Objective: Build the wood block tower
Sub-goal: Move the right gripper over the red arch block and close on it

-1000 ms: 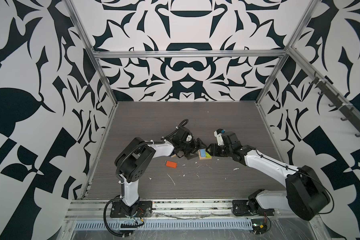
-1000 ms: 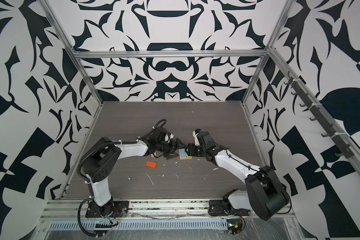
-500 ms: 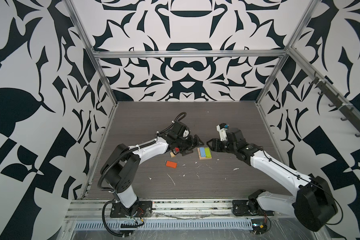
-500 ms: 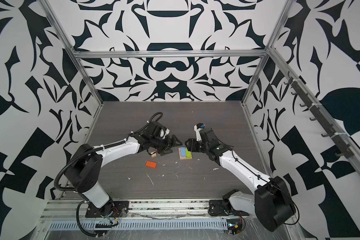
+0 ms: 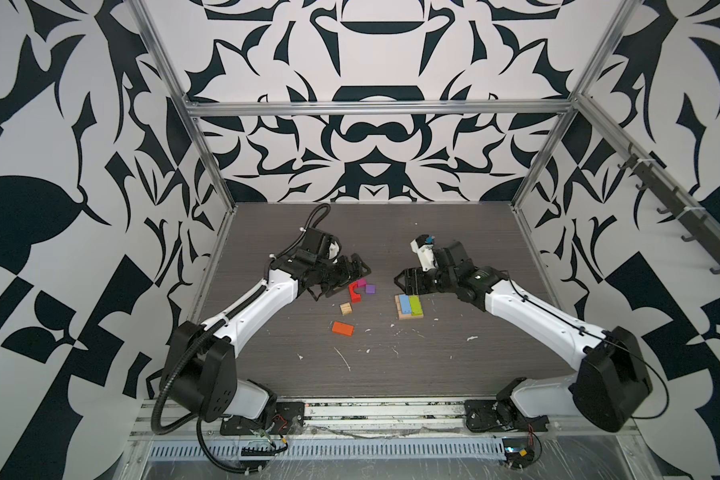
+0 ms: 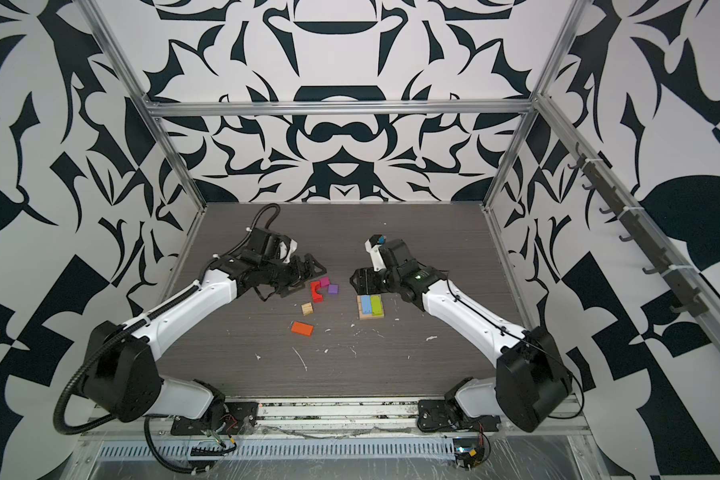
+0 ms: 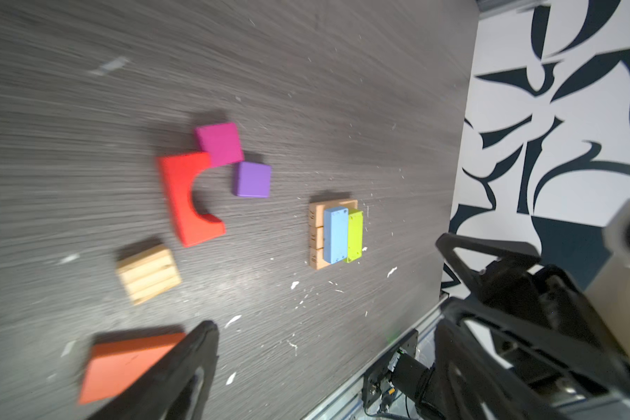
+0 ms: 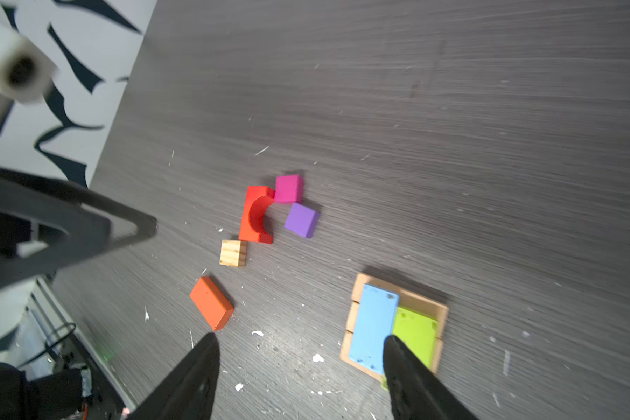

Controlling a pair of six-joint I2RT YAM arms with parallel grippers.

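Bright even light, soft short shadows, motion blur and edge distortion in both wrist views.

One jaw of the left gripper (image 7: 324,282) hid a corner of the blurred orange block (image 7: 124,363); a jaw of the right gripper (image 8: 299,338) covered part of the lime block (image 8: 413,332).

2 blocks (image 5: 405,304) atop planks (image 5: 398,308), arch (image 5: 353,293) to L

Blue block (image 7: 335,234) beside lime block (image 7: 354,234) atop tan planks (image 7: 317,236)
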